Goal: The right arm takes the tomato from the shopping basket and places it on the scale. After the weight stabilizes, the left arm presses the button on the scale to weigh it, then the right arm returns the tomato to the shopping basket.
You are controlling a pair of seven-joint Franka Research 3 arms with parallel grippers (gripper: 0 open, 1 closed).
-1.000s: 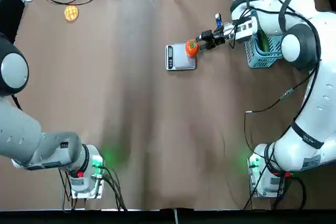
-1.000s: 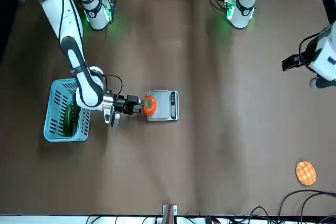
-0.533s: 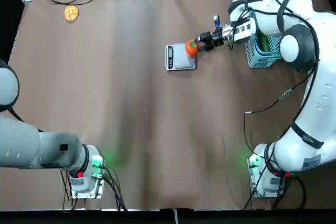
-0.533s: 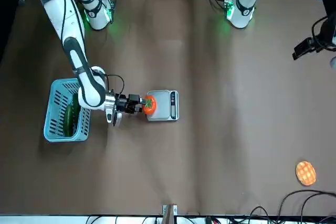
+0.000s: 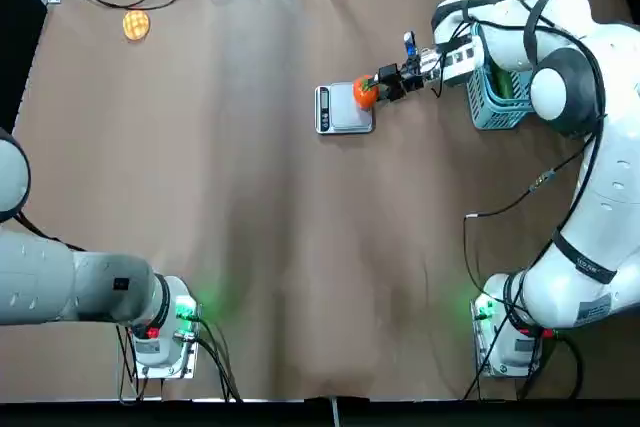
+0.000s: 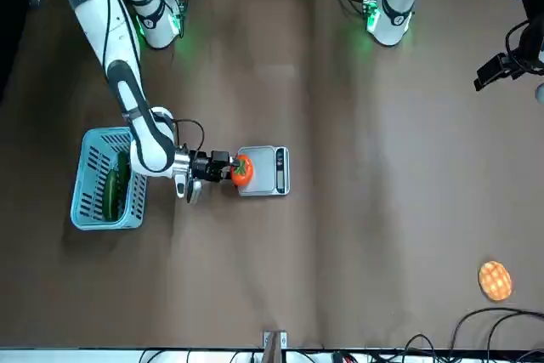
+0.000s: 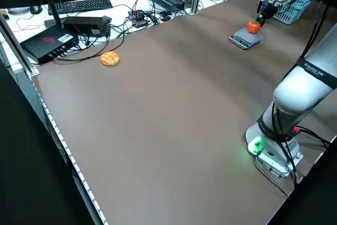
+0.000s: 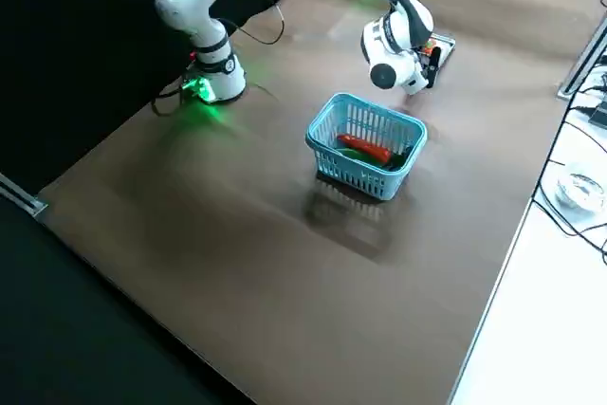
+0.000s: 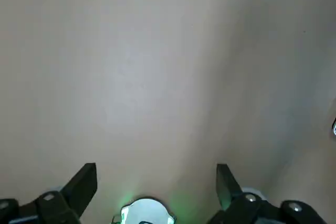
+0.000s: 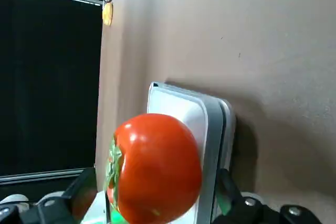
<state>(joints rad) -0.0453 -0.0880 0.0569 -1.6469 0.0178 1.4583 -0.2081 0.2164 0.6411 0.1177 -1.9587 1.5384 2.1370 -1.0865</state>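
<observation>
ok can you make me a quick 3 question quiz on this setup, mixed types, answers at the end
1. True or false: the left gripper is pressing a button on the scale.
2. Which thing sits between the open fingers of the right gripper?
a) waffle-like disc
b) tomato
c) long green vegetable
3. Fill in: the long red vegetable lies in the ____.

Key:
1. False; the left gripper is well away from the scale, at the table's left side.
2. b
3. shopping basket
</observation>
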